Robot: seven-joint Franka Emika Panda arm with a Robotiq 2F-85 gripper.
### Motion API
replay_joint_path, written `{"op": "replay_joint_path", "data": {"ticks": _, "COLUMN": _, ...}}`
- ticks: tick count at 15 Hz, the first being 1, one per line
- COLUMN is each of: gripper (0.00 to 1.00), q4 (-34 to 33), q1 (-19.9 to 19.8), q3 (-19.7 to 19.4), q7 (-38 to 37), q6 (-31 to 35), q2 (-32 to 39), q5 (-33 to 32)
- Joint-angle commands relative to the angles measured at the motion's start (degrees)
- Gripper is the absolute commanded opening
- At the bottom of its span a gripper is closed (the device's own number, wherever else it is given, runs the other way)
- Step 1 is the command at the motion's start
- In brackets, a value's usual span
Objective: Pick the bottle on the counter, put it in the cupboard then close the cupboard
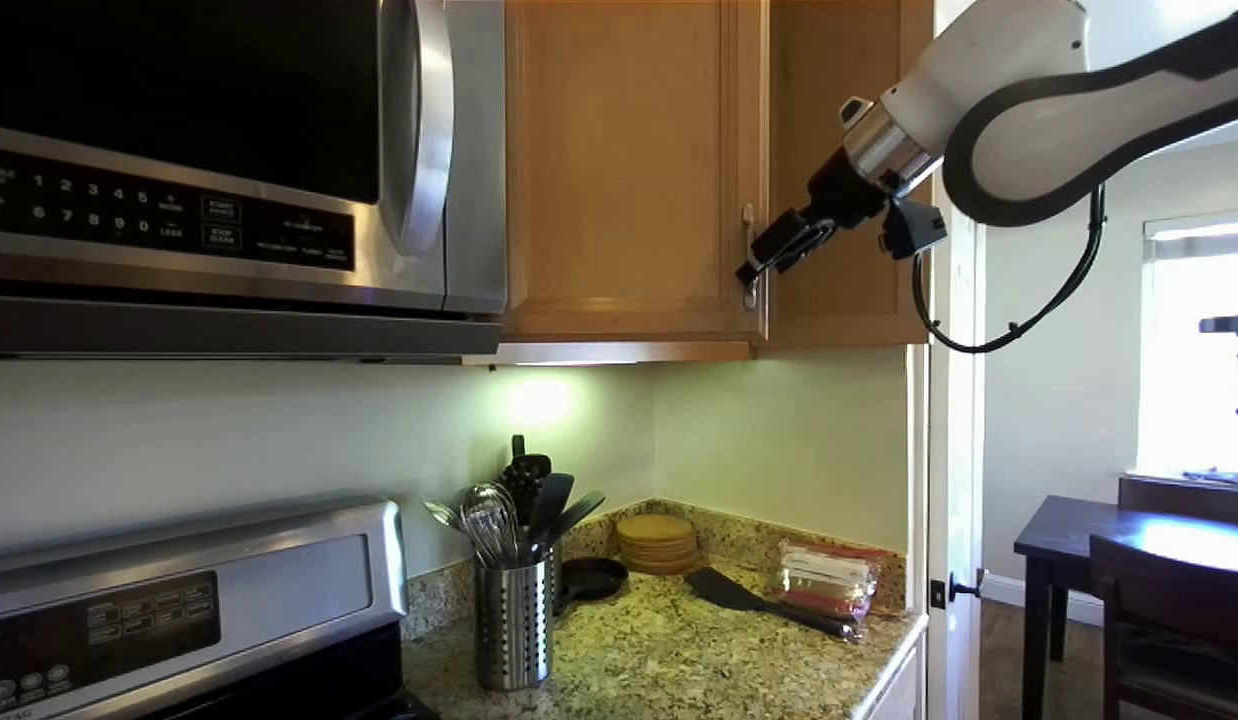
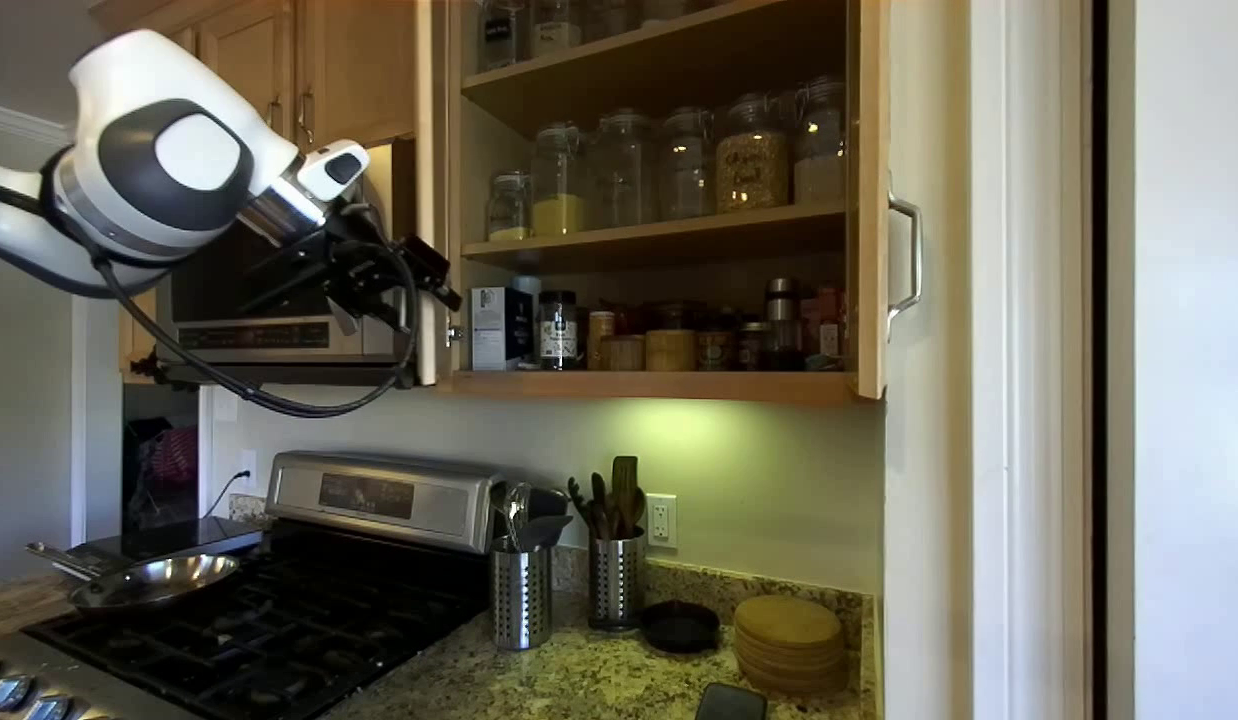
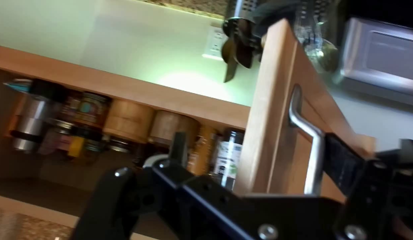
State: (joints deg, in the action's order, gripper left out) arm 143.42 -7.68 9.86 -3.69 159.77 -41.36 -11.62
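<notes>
The dark-capped bottle (image 2: pixel 558 330) with its pale label stands upright on the lowest shelf of the cupboard (image 2: pixel 649 383); in the wrist view the bottle (image 3: pixel 228 155) shows just beside the door edge. An exterior view has it hidden behind the cupboard door (image 1: pixel 624 160). That door stands partly open. My gripper (image 3: pixel 256 146) is open and straddles the door edge and metal handle (image 3: pixel 315 143), one finger on the inner side, the other close beside the handle; contact cannot be told. In an exterior view the gripper (image 1: pixel 762 266) is at the handle. The granite counter (image 1: pixel 669 650) lies below.
Another cupboard door (image 2: pixel 871 200) stands open at the far side. Jars (image 2: pixel 624 170) fill the upper shelves. A microwave (image 1: pixel 419 180) adjoins the cupboard. On the counter are metal utensil holders (image 1: pixel 514 625), round wooden boards (image 1: pixel 657 543), a dark spatula (image 1: pixel 724 590) and a plastic packet (image 1: pixel 829 580).
</notes>
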Motion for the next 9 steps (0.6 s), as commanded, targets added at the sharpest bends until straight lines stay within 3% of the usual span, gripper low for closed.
{"op": "replay_joint_path", "data": {"ticks": 1, "gripper": 1.00, "q4": 0.1, "q1": -11.3, "q3": 3.5, "q7": -3.3, "q6": 4.4, "q2": 2.8, "q5": -7.1}}
{"op": "replay_joint_path", "data": {"ticks": 3, "gripper": 1.00, "q4": -0.1, "q1": -16.0, "q3": 5.4, "q7": -4.8, "q6": 5.3, "q2": 4.1, "q5": -10.2}}
{"op": "replay_joint_path", "data": {"ticks": 5, "gripper": 1.00, "q4": -0.2, "q1": -18.0, "q3": 6.6, "q7": -5.4, "q6": 4.4, "q2": 4.7, "q5": -11.8}}
{"op": "replay_joint_path", "data": {"ticks": 7, "gripper": 1.00, "q4": -0.4, "q1": -15.3, "q3": 5.5, "q7": -3.4, "q6": 0.0, "q2": 5.6, "q5": -10.8}}
{"op": "replay_joint_path", "data": {"ticks": 9, "gripper": 1.00, "q4": -0.8, "q1": -9.3, "q3": 2.2, "q7": 0.0, "q6": -5.8, "q2": 7.5, "q5": -7.7}}
